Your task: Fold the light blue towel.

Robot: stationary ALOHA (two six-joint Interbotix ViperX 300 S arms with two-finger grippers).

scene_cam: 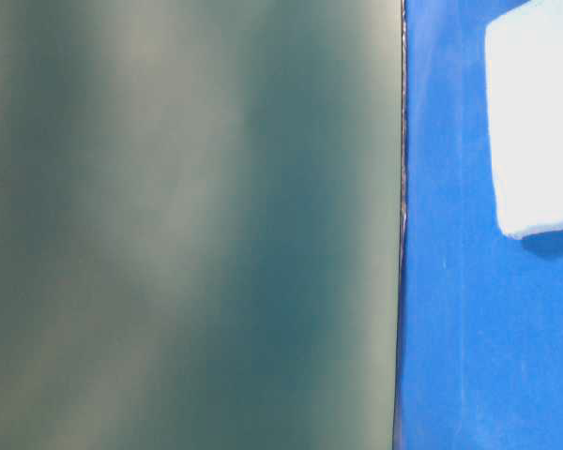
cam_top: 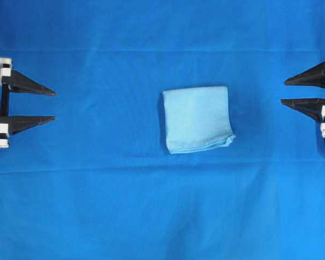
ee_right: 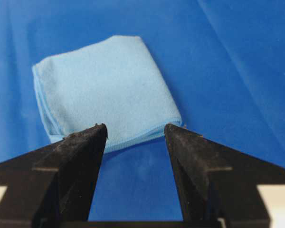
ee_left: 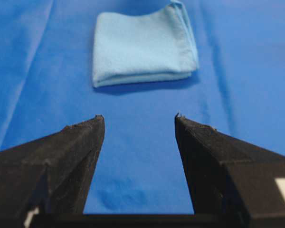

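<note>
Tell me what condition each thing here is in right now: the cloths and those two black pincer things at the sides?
Pale sky-blue microfibre towel: folded into a small layered square, lying flat, touched by nothing.
Large deep royal-blue cloth: spread flat under the towel, with faint creases.
Left black claw: open, empty, at the left edge, apart from the towel.
Right black claw: open, empty, at the right edge, apart from the towel.

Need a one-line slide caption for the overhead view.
Folded light blue towel centered on deep blue cloth, left pincer and right pincer open at the edges.
</note>
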